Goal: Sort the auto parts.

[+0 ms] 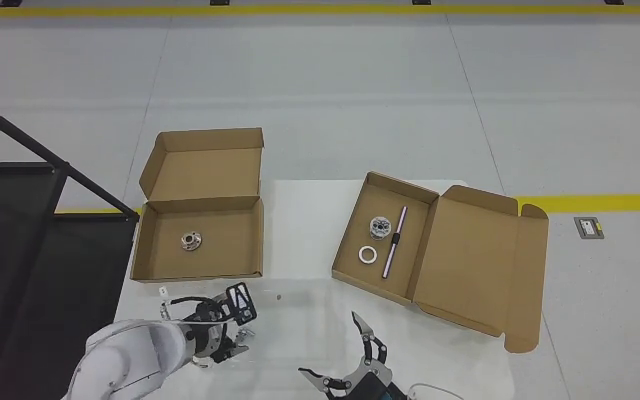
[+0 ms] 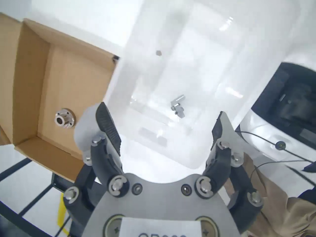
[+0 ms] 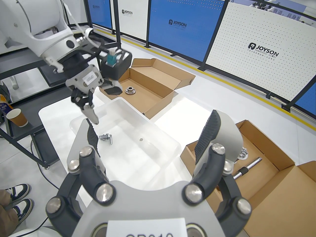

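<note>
Two open cardboard boxes lie on the white table (image 1: 300, 215) in the top view. The left box (image 1: 235, 255), at the far left corner, holds a metal hub (image 1: 190, 240). The right box (image 1: 352, 240), toward the right edge, holds a ring (image 1: 368, 255), a toothed part (image 1: 380, 226) and a rod (image 1: 396, 240) just beside them. The left tool (image 1: 240, 318) and the right tool (image 1: 333, 348) hover near the front edge. In the left wrist view the left tool is spread wide and empty over a clear tray (image 2: 246, 50), just beside the left box, that holds a small bracket (image 2: 178, 107) and, apart from it, a tiny nut (image 2: 159, 53). In the right wrist view the right tool's fingers (image 3: 212, 129) stand wide apart above the tray, gripping nothing, and the left tool hangs just above the bracket.
</note>
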